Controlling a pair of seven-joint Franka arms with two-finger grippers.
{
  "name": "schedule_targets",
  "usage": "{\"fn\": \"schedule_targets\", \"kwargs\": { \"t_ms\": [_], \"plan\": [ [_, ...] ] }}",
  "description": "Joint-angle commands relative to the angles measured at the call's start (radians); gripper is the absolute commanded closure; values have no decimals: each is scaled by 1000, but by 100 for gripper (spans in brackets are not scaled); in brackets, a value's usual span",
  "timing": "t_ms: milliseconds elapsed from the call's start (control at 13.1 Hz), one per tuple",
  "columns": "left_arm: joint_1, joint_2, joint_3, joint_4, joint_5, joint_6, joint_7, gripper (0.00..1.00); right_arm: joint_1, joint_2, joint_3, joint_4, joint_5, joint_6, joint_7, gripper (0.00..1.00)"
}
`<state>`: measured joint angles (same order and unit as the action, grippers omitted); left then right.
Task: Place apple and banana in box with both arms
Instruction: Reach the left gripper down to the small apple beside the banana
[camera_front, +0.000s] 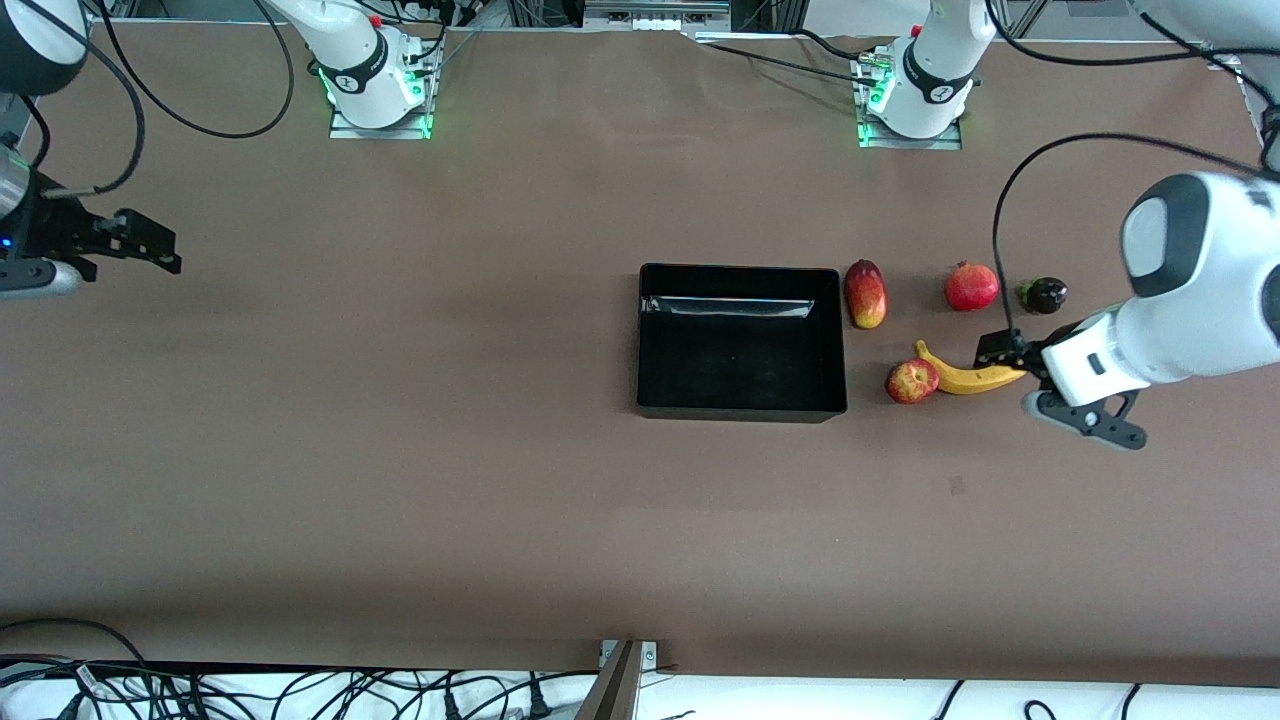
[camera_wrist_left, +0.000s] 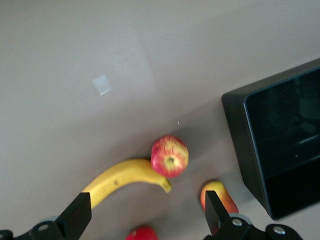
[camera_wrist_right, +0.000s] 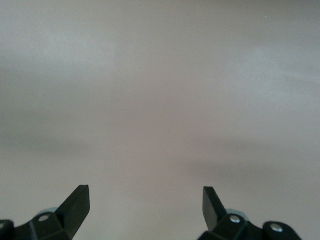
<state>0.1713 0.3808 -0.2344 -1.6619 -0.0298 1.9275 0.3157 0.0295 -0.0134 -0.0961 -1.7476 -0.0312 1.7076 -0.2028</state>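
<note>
The black box (camera_front: 740, 400) stands mid-table and holds nothing that shows. The apple (camera_front: 911, 381) lies beside it toward the left arm's end, touching one tip of the yellow banana (camera_front: 965, 378). My left gripper (camera_front: 1022, 380) is open and empty, up over the banana's other end. In the left wrist view, the apple (camera_wrist_left: 170, 156), the banana (camera_wrist_left: 120, 180) and the box (camera_wrist_left: 280, 145) lie ahead of the open left gripper (camera_wrist_left: 147, 212). My right gripper (camera_front: 150, 246) waits open over bare table at the right arm's end; the right wrist view shows the gripper (camera_wrist_right: 145, 202) over table only.
An elongated red-yellow fruit (camera_front: 865, 293), a round red fruit with a crown tip (camera_front: 972, 286) and a small dark fruit (camera_front: 1043, 294) lie in a row farther from the front camera than the apple and banana. A black cable (camera_front: 1000, 230) arcs over them.
</note>
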Motion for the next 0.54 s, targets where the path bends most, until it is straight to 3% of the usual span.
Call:
{"fn": "schedule_targets", "kwargs": {
  "t_ms": [0, 230, 460],
  "plan": [
    [-39, 3, 4, -137, 31, 167, 32, 0, -36, -33, 30, 14, -26, -60, -24, 0],
    [-65, -3, 4, -318, 129, 330, 46, 0, -34, -4, 16, 66, -18, -89, -30, 0],
    [-65, -10, 4, -387, 139, 393, 202, 0, -19, 7, 15, 92, -24, -86, -23, 0]
  ]
}}
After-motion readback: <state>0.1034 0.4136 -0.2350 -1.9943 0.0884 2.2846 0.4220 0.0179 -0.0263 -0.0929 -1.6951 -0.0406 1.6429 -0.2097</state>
